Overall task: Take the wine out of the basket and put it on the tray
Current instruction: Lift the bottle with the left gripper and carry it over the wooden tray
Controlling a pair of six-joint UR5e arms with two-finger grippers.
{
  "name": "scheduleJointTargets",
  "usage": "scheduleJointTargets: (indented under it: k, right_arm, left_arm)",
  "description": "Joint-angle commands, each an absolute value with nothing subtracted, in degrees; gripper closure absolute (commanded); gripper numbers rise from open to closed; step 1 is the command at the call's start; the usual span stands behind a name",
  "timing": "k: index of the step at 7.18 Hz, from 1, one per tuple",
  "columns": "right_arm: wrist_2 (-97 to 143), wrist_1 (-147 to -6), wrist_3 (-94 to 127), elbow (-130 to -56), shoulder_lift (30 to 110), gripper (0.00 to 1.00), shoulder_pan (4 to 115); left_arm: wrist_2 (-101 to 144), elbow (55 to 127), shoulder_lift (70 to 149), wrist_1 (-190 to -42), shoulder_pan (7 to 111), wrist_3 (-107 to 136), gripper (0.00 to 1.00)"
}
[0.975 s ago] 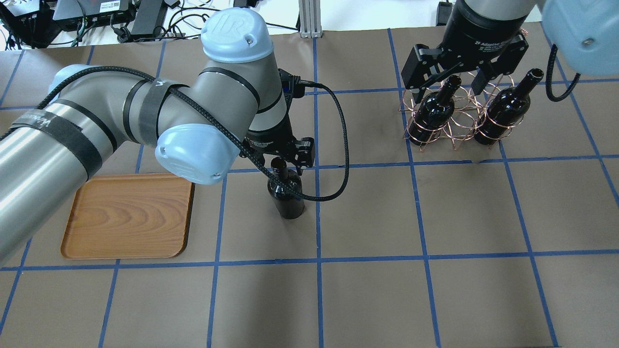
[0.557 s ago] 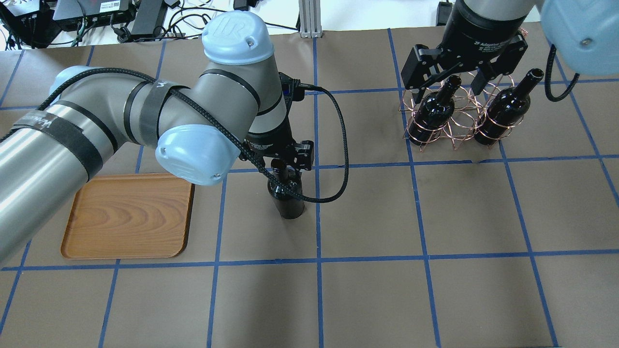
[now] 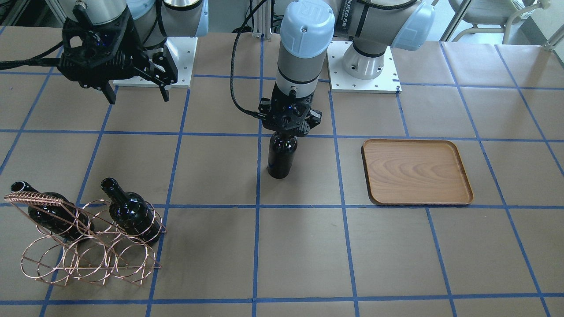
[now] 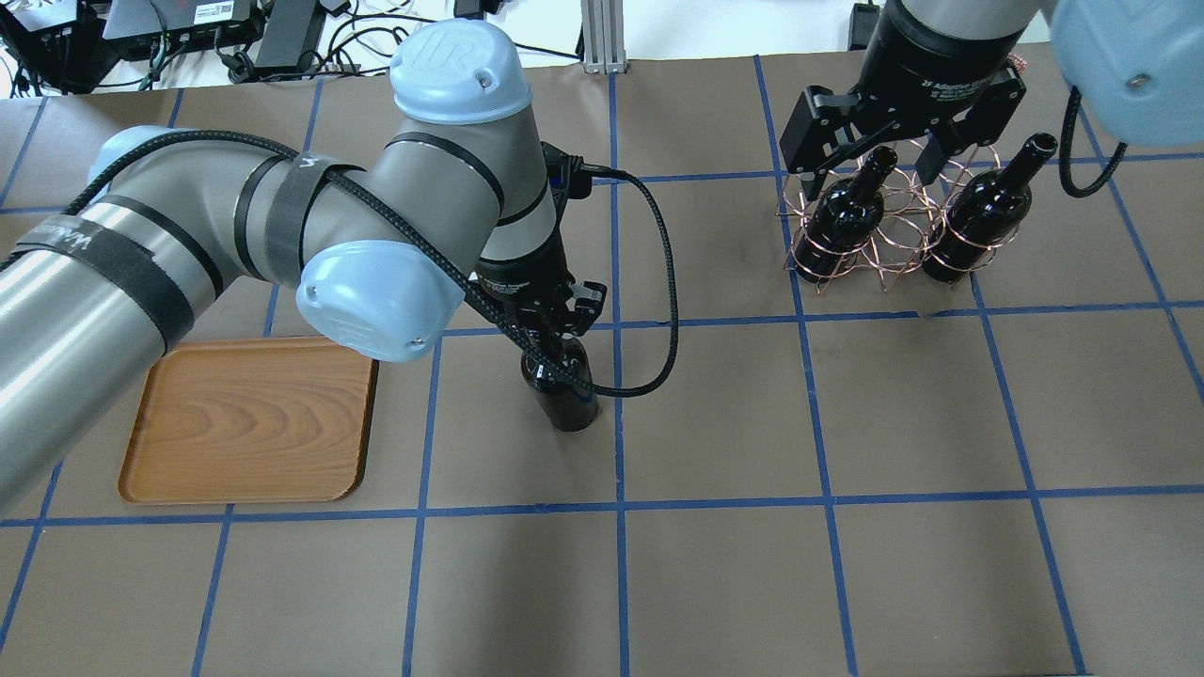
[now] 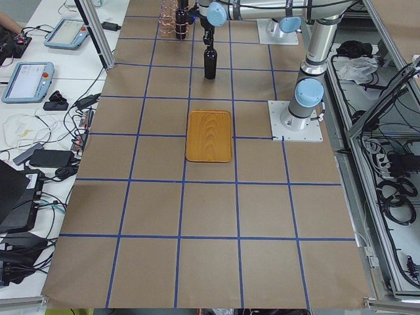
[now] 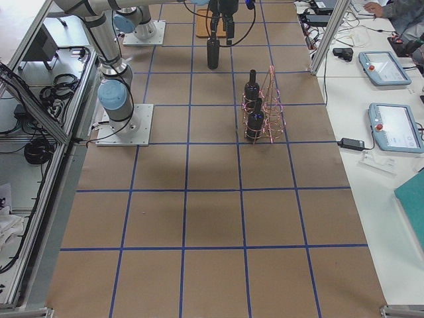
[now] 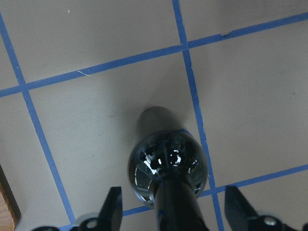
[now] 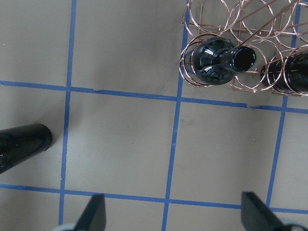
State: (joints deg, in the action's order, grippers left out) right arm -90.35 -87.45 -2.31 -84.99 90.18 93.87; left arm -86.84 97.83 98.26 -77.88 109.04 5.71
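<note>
While the wine stands upright on the table, well short of the tray, the left hand grips its neck. It should lift straight up. The tray is bare. The basket holds two bottles, and the right hand above it is spread and empty.

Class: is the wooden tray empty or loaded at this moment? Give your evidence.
Empty. The tray shows only bare wood grain; the nearest wine bottle stands upright beside it, clearly apart.
</note>
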Motion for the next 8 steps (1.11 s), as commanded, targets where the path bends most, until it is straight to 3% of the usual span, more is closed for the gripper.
scheduleJointTargets:
  k: [1,4,8]
  right_arm:
    - [-90.53,-87.45,-2.37,-84.99,90.18,0.00,93.87]
    - [-90.44,-87.45,-2.20,-84.99,90.18,0.00,93.87]
    - [-90.35,-87.45,-2.11,-84.99,90.18,0.00,93.87]
  left_arm:
    - [-86.92,97.56,98.00,-78.57,109.07,5.71,1.00]
    - [-90.42,92.14,96.07,-85.58,106.63,2.92,1.00]
    - [-93.85,89.91,92.38,-88.15,88.81,-9.98,1.00]
